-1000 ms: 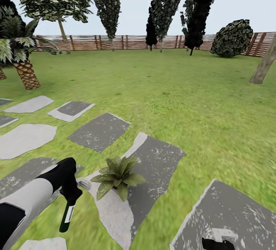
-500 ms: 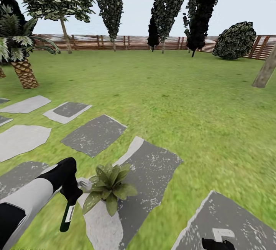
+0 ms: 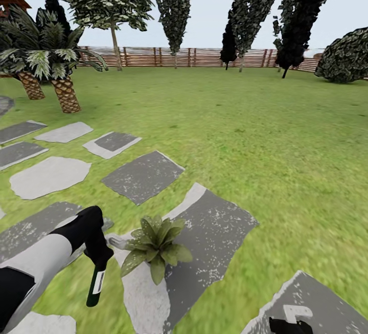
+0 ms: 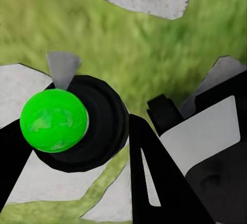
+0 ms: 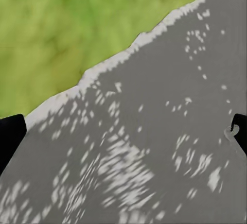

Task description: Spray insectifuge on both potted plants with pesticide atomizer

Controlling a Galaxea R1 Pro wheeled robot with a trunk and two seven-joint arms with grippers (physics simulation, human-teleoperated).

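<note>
Pesticide atomizer (image 3: 95, 284) hangs bottle-down in the left claw (image 3: 97, 260), which we record as clenched around its neck, over grass just beside one potted plant (image 3: 156, 246) standing on a grey stepping slab (image 3: 214, 231). Right claw (image 5: 123, 131) we note spread wide, empty, above another slab (image 5: 154, 147). Fence (image 3: 204, 58) bounds the lawn.

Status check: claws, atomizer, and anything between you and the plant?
Left claw shut on pesticide atomizer. Right claw open over a slab. Potted plant beside the bottle, nothing between.
</note>
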